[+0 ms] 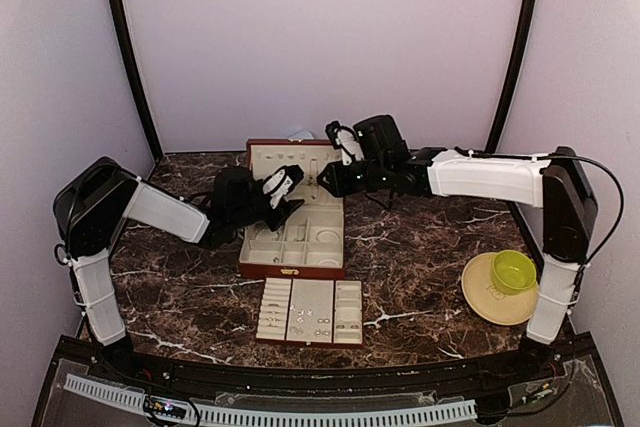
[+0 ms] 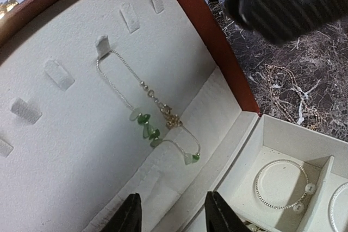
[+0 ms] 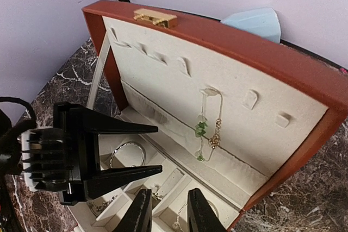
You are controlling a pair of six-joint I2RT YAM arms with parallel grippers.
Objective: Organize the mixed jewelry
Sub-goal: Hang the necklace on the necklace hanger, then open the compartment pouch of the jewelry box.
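Left gripper (image 2: 169, 213): jaws parted, holding nothing.
Right gripper (image 3: 166, 213): jaws parted, holding nothing.
Necklace (image 2: 147, 123): hangs on lid lining, just beyond the left gripper's fingertips.

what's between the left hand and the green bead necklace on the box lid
Only bare cream lining between the left hand and the green bead necklace, seen in the left wrist view.

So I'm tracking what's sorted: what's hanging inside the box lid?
A green-beaded necklace hangs from one hook of the lid; the other hooks are bare. Whatever its pocket holds is hidden.
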